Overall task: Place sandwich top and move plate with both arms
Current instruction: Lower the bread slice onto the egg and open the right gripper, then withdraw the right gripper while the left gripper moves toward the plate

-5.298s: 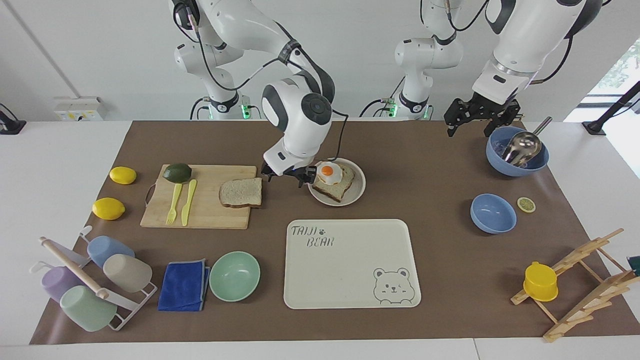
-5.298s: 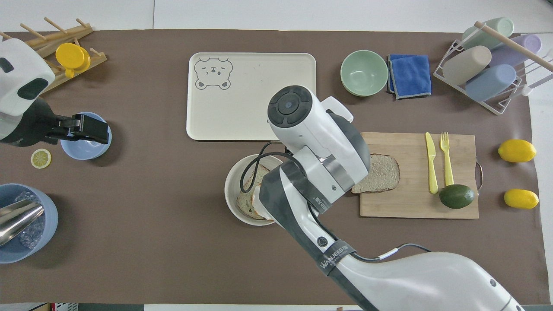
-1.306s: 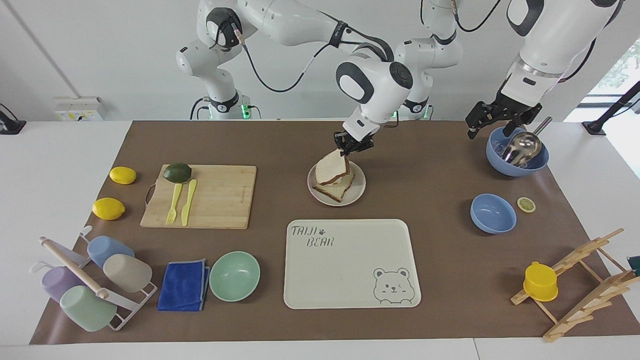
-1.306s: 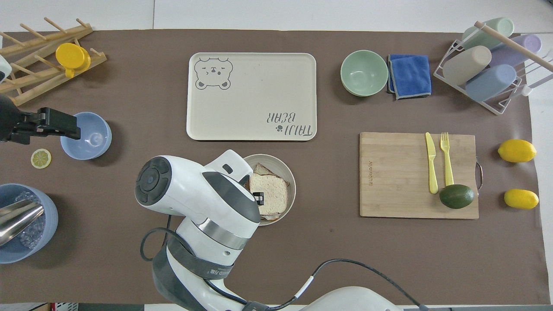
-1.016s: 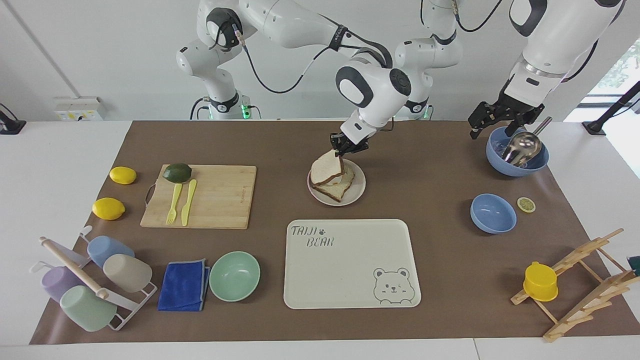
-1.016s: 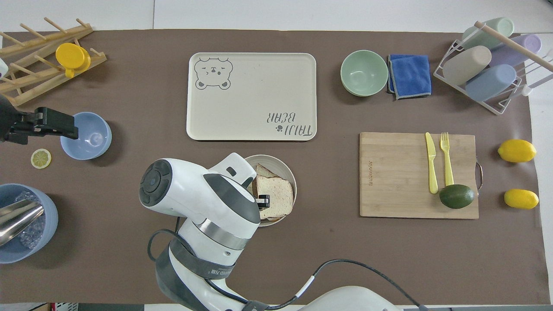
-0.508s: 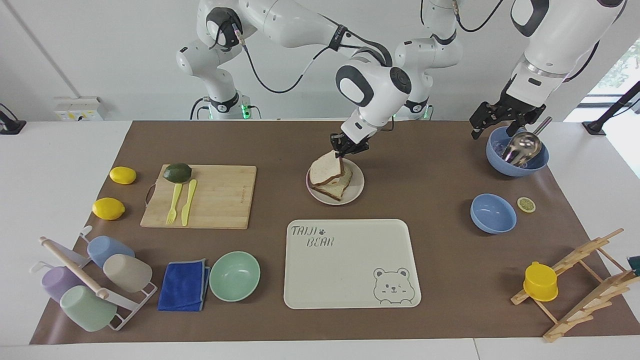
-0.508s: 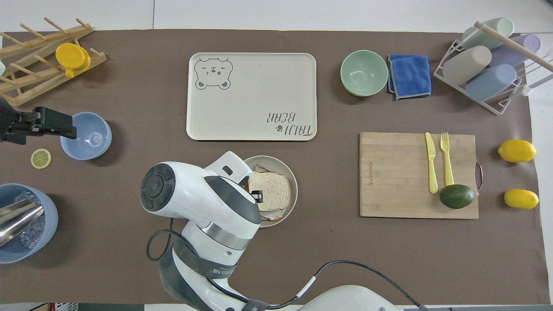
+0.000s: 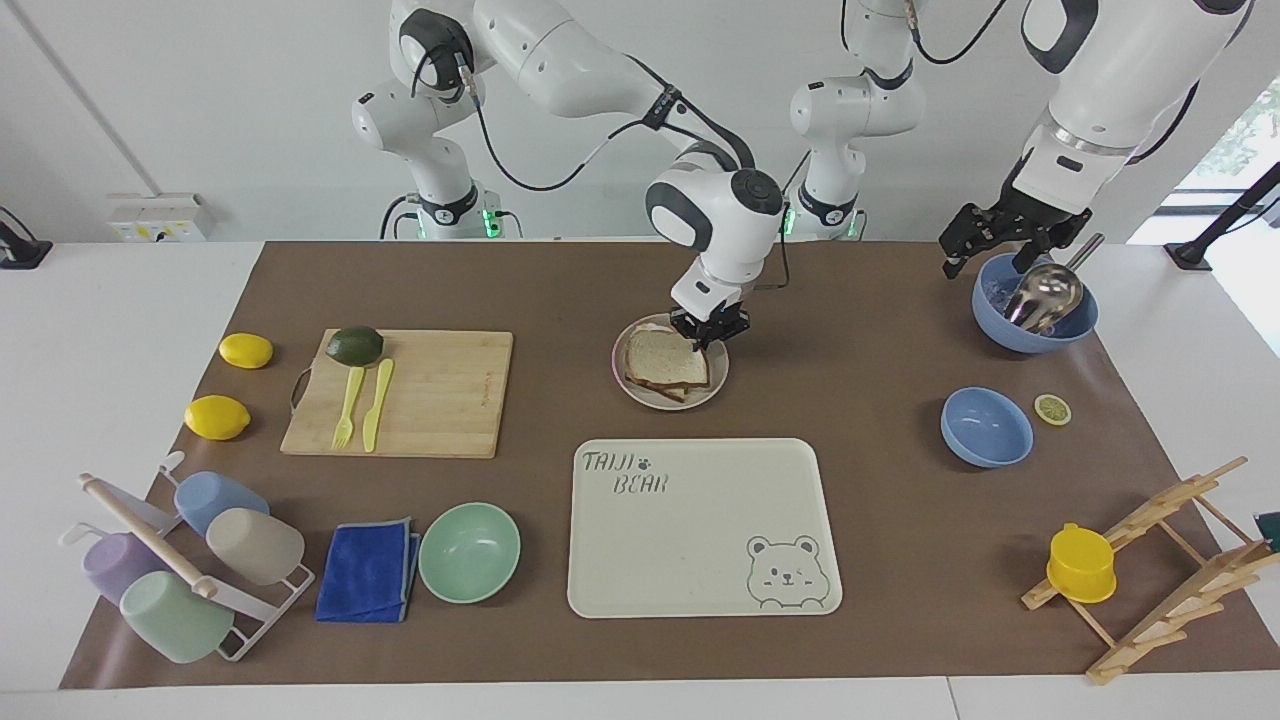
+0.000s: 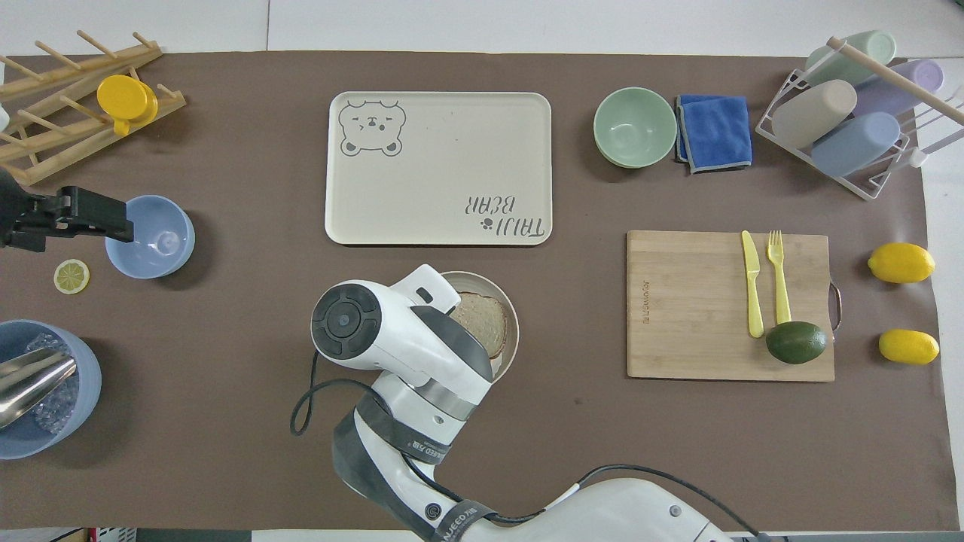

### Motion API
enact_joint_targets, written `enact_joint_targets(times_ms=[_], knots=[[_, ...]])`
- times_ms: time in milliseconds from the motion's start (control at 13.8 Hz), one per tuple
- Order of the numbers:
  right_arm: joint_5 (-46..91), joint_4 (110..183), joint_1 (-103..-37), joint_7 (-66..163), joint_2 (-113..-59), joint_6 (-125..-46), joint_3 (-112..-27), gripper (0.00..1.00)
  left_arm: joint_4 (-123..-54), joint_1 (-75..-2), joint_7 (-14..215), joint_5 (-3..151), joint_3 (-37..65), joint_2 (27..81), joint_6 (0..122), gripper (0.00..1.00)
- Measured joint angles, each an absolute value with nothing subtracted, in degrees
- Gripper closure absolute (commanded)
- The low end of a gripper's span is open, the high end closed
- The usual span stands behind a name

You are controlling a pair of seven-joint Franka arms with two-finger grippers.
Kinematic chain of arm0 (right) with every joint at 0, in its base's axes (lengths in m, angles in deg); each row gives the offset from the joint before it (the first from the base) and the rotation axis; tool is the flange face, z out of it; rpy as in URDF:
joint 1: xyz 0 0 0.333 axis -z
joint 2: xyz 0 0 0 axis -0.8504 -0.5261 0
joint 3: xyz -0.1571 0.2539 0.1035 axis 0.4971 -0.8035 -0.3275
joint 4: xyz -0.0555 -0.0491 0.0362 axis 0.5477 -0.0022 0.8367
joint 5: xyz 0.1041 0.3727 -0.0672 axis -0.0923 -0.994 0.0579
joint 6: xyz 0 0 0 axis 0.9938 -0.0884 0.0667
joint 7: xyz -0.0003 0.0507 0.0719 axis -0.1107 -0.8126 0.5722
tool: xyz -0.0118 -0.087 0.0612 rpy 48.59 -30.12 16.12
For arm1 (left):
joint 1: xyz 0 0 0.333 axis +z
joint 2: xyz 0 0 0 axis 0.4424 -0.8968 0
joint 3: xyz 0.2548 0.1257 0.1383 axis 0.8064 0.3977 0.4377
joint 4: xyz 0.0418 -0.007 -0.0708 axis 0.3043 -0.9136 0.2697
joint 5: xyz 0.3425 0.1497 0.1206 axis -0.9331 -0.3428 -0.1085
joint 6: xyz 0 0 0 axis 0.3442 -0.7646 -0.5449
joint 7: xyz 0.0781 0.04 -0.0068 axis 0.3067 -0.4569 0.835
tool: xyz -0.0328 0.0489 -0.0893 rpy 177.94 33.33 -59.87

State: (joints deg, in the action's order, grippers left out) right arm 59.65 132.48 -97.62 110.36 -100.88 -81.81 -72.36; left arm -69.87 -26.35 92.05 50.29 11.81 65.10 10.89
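The sandwich top (image 9: 662,355) lies flat on the lower slice on the small cream plate (image 9: 665,404), near the middle of the table. The egg is hidden under it. My right gripper (image 9: 706,342) points straight down at the edge of the sandwich top that is nearer to the robots, low over the plate. In the overhead view my right wrist covers that gripper and part of the plate (image 10: 513,331); a piece of the sandwich top (image 10: 482,316) shows. My left gripper (image 9: 985,262) hangs open and empty in the air by the blue bowls and waits; it also shows in the overhead view (image 10: 120,218).
The Taiji Bear tray (image 9: 700,560) lies beside the plate, farther from the robots. A cutting board (image 9: 440,400) with avocado, knife and fork lies toward the right arm's end. A blue bowl with a metal scoop (image 9: 1035,300) and a small blue bowl (image 9: 985,428) stand toward the left arm's end.
The sandwich top has gone from tilted on edge to lying flat on the lower slice. My right wrist has swung upright and come down over the plate. The left arm has barely moved.
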Motion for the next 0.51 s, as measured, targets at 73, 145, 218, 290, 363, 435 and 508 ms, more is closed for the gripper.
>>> enact_joint_targets(times_ms=[73, 145, 218, 290, 363, 435, 508], knots=[[59.32, 132.73, -97.52, 110.38, -100.59, -81.85, -72.36, 0.0, -69.87, -26.35, 92.05, 50.29, 11.81, 65.1, 10.89, 0.0], [59.07, 132.73, -97.53, 110.38, -100.39, -81.89, -72.36, 0.0, -69.87, -26.35, 92.05, 50.29, 11.81, 65.1, 10.9, 0.0], [59.04, 132.65, -97.58, 110.39, -100.12, -81.9, -72.37, 0.0, -69.87, -26.35, 92.05, 50.29, 11.81, 65.1, 10.96, 0.0], [59.03, 132.34, -97.55, 110.4, -99.69, -81.71, -72.37, 0.0, -69.87, -26.35, 92.05, 50.29, 11.81, 65.1, 11.15, 0.0], [59.03, 131.73, -97.32, 110.4, -98.96, -80.68, -72.36, 0.0, -69.87, -26.35, 92.05, 50.29, 11.81, 65.1, 11.43, 0.0], [59.04, 131.03, -96.58, 110.23, -97.68, -78.96, -72.34, 0.0, -69.87, -26.35, 92.05, 50.29, 11.81, 65.1, 11.62, 0.0], [59.04, 130.49, -95.07, 108.96, -95.81, -76.82, -72.33, 0.0, -69.87, -26.35, 92.05, 50.29, 11.81, 65.1, 11.69, 0.0]])
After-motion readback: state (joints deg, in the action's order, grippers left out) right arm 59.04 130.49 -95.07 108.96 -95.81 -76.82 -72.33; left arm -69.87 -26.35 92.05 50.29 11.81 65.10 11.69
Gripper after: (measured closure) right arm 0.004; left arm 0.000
